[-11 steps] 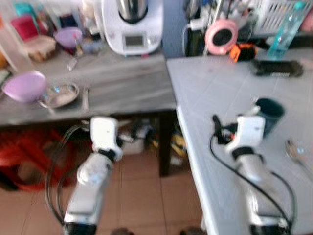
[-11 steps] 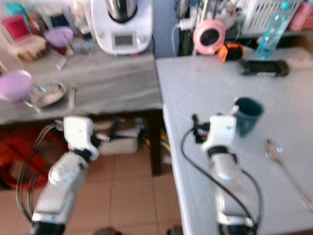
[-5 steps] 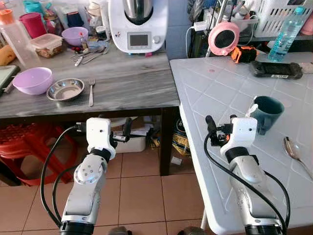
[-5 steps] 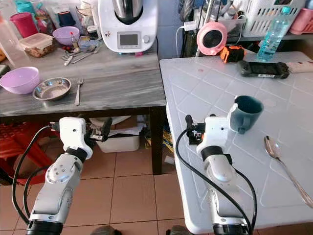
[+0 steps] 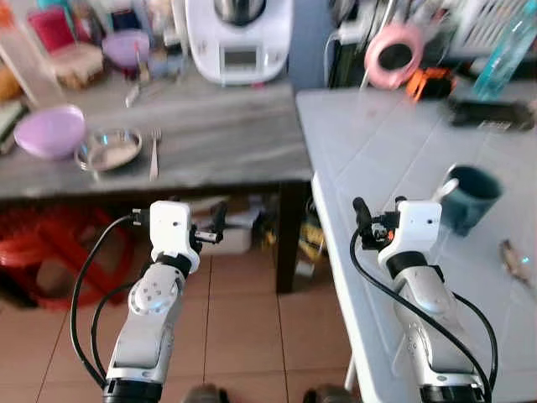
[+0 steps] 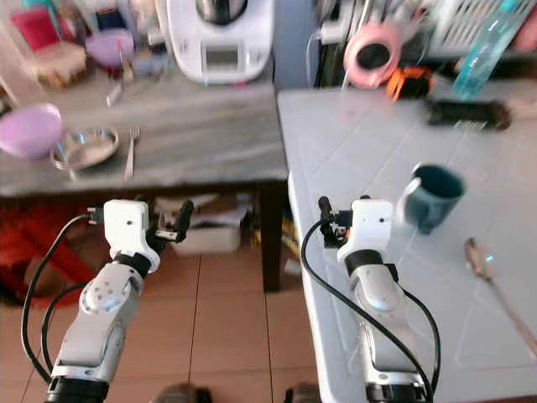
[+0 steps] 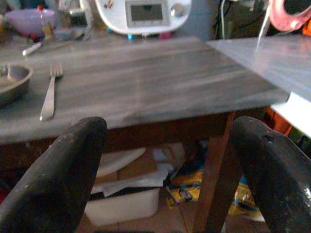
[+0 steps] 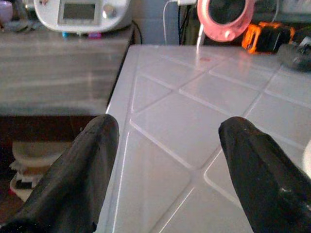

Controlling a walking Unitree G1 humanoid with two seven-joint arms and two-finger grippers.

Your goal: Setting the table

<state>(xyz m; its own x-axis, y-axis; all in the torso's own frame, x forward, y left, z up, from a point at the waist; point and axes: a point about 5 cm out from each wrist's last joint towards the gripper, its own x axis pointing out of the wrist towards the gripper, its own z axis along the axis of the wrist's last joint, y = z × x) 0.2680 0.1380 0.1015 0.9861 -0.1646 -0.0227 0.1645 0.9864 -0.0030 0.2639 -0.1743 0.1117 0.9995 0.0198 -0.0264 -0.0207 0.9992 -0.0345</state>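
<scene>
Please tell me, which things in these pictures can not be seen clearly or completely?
- Items at the back of the grey counter, eye views: motion blur, cannot be identified.
- Screen of the white appliance, left wrist view: blurred, unreadable.
- Mug on the white table: its inside is not visible from this angle.
- Spoon, left eye view: blurred, cut by the picture's edge.
- Floor under the counter: shaded, clutter unclear.

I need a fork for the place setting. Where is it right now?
The fork lies on the grey wooden counter to the robot's left, just right of the steel bowl and the purple bowl; it also shows in the left wrist view.
</scene>
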